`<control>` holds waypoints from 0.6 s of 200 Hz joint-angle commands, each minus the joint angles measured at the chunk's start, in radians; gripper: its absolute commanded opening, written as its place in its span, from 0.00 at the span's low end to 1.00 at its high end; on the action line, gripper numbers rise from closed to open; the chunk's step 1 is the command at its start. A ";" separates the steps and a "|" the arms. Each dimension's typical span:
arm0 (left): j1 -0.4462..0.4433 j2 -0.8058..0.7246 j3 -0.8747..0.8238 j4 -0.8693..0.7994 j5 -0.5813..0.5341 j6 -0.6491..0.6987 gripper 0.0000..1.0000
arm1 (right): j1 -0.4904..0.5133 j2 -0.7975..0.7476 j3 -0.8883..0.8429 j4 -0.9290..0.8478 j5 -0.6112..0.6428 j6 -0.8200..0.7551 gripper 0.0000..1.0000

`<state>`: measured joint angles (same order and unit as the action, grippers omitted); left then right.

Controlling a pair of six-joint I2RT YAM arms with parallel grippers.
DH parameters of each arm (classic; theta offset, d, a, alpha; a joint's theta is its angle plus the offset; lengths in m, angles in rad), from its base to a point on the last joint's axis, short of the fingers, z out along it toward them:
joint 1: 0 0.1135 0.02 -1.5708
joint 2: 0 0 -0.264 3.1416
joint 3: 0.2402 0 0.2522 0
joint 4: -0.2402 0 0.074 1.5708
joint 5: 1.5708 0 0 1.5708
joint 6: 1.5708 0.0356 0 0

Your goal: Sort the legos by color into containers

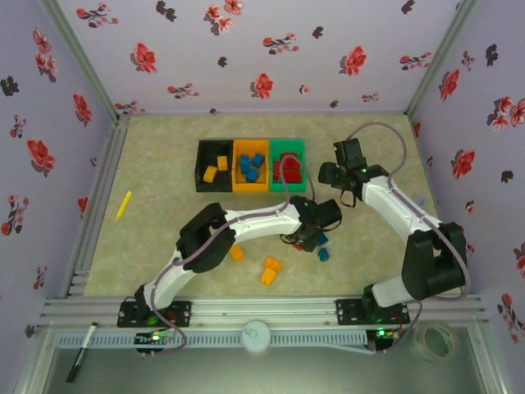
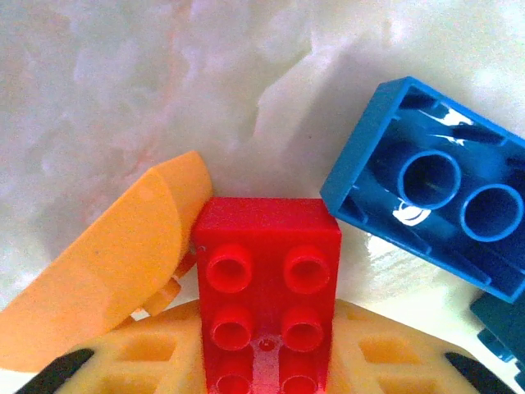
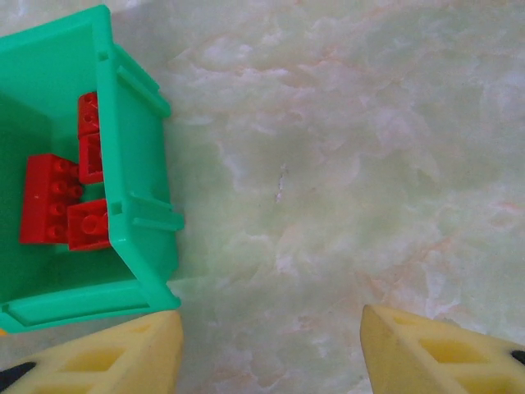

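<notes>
left gripper (image 2: pixel 267 336) is pinching the red brick (image 2: pixel 267 263), bottom middle of its wrist view. orange brick (image 2: pixel 107 271) sits right against its left side, so a lift might drag it along or twist the red one loose. right gripper (image 3: pixel 271 345) hangs spread and empty beside the green bin (image 3: pixel 139 164).

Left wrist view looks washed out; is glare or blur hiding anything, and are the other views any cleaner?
Left wrist: red brick sharp, white glare inside the upturned blue brick, table bleached pale. Right wrist: even light, green bin crisp. Top external: clear, but loose bricks tiny.
</notes>
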<state>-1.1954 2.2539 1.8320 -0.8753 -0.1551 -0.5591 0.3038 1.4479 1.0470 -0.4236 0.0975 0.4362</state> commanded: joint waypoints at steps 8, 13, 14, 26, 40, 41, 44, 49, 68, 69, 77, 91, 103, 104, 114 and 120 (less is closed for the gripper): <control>0.028 -0.111 0.041 -0.021 -0.028 0.062 0.28 | -0.011 -0.041 -0.022 -0.014 0.011 -0.010 0.60; 0.034 -0.122 0.045 -0.019 -0.027 0.066 0.28 | -0.013 -0.045 -0.026 -0.013 0.011 -0.009 0.59; 0.036 -0.124 0.045 -0.019 -0.027 0.068 0.28 | -0.013 -0.046 -0.026 -0.013 0.011 -0.009 0.60; 0.049 -0.144 0.057 -0.016 -0.030 0.077 0.28 | -0.017 -0.055 -0.032 -0.013 0.010 -0.008 0.60; 0.070 -0.165 0.068 -0.011 -0.031 0.087 0.28 | -0.020 -0.066 -0.039 -0.015 0.010 -0.009 0.59; 0.070 -0.166 0.069 -0.010 -0.031 0.088 0.28 | -0.021 -0.068 -0.039 -0.015 0.010 -0.009 0.59; 0.075 -0.170 0.072 -0.009 -0.032 0.089 0.28 | -0.021 -0.068 -0.041 -0.015 0.010 -0.010 0.59; 0.084 -0.176 0.076 -0.007 -0.032 0.094 0.28 | -0.022 -0.074 -0.043 -0.017 0.010 -0.011 0.60; 0.122 -0.192 0.096 -0.008 -0.047 0.107 0.28 | -0.032 -0.091 -0.051 -0.025 0.007 -0.014 0.60; 0.124 -0.192 0.097 -0.008 -0.048 0.107 0.28 | -0.031 -0.091 -0.051 -0.025 0.007 -0.014 0.60; 0.141 -0.194 0.106 -0.011 -0.054 0.113 0.28 | -0.034 -0.101 -0.055 -0.027 0.007 -0.016 0.60; 0.170 -0.194 0.129 -0.012 -0.070 0.130 0.28 | -0.038 -0.116 -0.061 -0.033 0.007 -0.020 0.60; 0.200 -0.186 0.150 -0.013 -0.072 0.141 0.28 | -0.042 -0.126 -0.065 -0.038 0.008 -0.025 0.60; 0.202 -0.186 0.151 -0.013 -0.073 0.142 0.28 | -0.042 -0.127 -0.065 -0.039 0.008 -0.025 0.60; 0.226 -0.182 0.163 -0.005 -0.076 0.147 0.28 | -0.044 -0.136 -0.067 -0.045 0.010 -0.027 0.60; 0.243 -0.178 0.169 0.002 -0.076 0.149 0.28 | -0.044 -0.139 -0.070 -0.049 0.010 -0.028 0.60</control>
<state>-1.0042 2.0827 1.9541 -0.8749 -0.1936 -0.4522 0.2680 1.3415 0.9936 -0.4412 0.0975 0.4320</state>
